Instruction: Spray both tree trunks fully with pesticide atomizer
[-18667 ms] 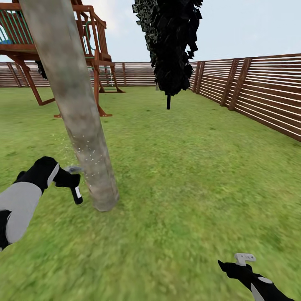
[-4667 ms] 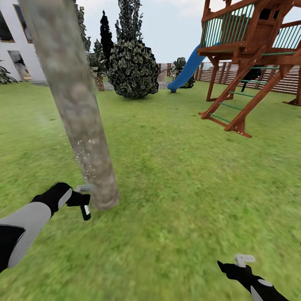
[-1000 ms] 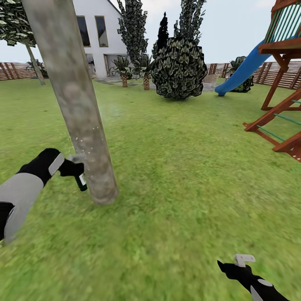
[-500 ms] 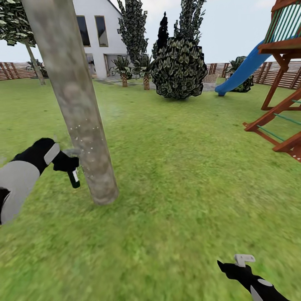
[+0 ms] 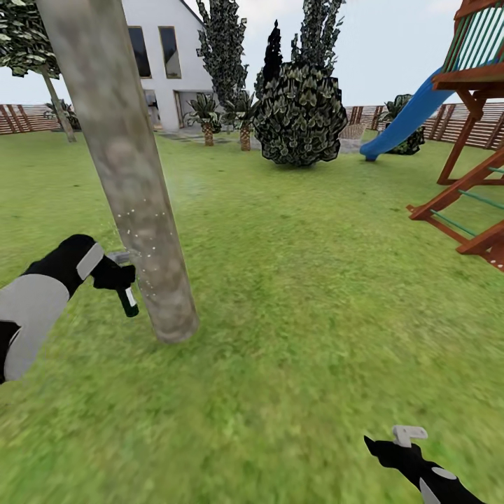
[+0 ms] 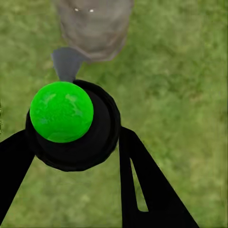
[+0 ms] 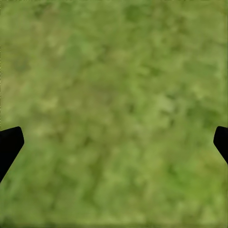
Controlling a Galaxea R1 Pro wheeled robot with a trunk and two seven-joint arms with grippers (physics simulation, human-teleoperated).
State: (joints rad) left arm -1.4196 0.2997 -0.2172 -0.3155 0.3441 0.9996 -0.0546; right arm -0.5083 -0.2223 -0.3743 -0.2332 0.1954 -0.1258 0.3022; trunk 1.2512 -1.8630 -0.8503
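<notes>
1. Holding the atomizer (image 5: 127, 297), the left gripper (image 5: 112, 274) has its fingers pinched on the dark bottle, low at the left of the head view.
2. In the left wrist view the atomizer (image 6: 71, 124) sits between the two black fingers (image 6: 142, 185), and its round green spot (image 6: 61, 111) faces the camera.
3. Its grey trigger head (image 5: 120, 257) points at the trunk (image 5: 126, 175) and is just beside the bark. I cannot tell if it touches.
4. The bottle hangs down from the gripper, a bit tilted, above the grass (image 5: 301, 315).
5. Tiny pale specks of pesticide (image 5: 143, 227) dot the trunk just above the trigger head. Two specks (image 6: 83, 10) show on the trunk in the left wrist view too.
6. The trunk is thick, grey-brown and leaning. Its foot stands in the grass close to the atomizer.
7. The right gripper (image 5: 408, 435) is low at the right, well apart from the trunk. In the right wrist view its fingertips (image 7: 9, 142) are spread wide over bare grass, with nothing between them.
8. Farther back stand a round dark bush (image 5: 301, 119), small palms (image 5: 208, 115), a white house (image 5: 157, 63) and a brown fence (image 5: 28, 119).
9. A blue slide (image 5: 406, 119) and a wooden play frame (image 5: 476, 140) stand at the right.
10. A thin tree (image 5: 52, 91) stands far off by the fence at the left.
</notes>
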